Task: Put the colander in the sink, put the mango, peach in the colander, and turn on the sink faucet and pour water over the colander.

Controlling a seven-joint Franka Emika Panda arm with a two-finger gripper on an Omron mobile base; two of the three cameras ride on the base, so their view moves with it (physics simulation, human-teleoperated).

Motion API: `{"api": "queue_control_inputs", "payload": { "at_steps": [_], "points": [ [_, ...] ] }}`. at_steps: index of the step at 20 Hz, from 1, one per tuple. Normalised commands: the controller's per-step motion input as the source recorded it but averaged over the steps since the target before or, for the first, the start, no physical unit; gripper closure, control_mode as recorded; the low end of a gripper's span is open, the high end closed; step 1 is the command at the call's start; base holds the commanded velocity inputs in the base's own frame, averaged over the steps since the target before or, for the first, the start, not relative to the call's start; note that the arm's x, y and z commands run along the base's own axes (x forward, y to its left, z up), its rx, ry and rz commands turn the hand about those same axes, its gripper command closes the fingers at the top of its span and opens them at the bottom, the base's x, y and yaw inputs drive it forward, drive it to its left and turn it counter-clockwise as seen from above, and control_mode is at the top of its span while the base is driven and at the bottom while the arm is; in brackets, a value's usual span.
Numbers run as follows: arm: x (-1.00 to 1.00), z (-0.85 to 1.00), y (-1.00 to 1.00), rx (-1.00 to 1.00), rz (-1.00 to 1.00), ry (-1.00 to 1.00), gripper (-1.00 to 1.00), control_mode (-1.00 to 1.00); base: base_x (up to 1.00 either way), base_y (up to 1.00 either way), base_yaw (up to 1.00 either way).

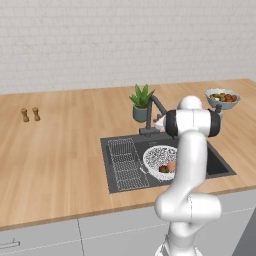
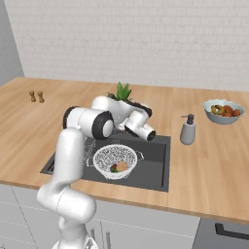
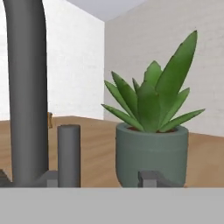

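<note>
Facing the sink faucet (image 3: pixel 27 87), the gripper (image 3: pixel 103 181) stands partly open, holding nothing.

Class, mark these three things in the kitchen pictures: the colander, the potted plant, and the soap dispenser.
colander (image 2: pixel 108 154): right base view, on the bare white mesh of its inner wall.
potted plant (image 3: pixel 151 153): hand view, on the front of its grey-green pot.
soap dispenser (image 2: pixel 187 132): right base view, on its grey body.

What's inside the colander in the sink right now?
The colander holds two fruits: the dark red mango and the pinkish-orange peach, side by side near its front. In the left base view the arm covers the colander's right side.
</note>
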Motion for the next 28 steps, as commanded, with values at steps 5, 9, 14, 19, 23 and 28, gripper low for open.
{"api": "queue_control_inputs", "payload": {
  "at_steps": [5, 9, 14, 19, 23, 28],
  "points": [
    [0.01, 0.0, -0.34, 0.0, -0.17, 0.0, 1.0, -1.0, 0.0, 0.0, 0.0],
    [0.03, 0.0, -0.76, 0.04, -0.14, 0.0, 1.0, -1.0, 0.0, 0.0, 0.0],
    [0.1, 0.0, -0.99, 0.09, -0.16, 0.0, 1.0, -1.0, 0.0, 0.0, 0.0],
    [0.14, 0.0, -1.0, 0.11, -0.15, 0.0, 1.0, -1.0, 0.0, 0.0, 0.0],
    [0.16, -0.01, -1.0, 0.12, -0.11, 0.0, 1.0, -1.0, 0.0, 0.0, 0.0],
    [0.09, -0.07, -1.0, 0.15, -0.08, 0.0, 1.0, -1.0, 0.0, 0.0, 0.0]
  ]
}}
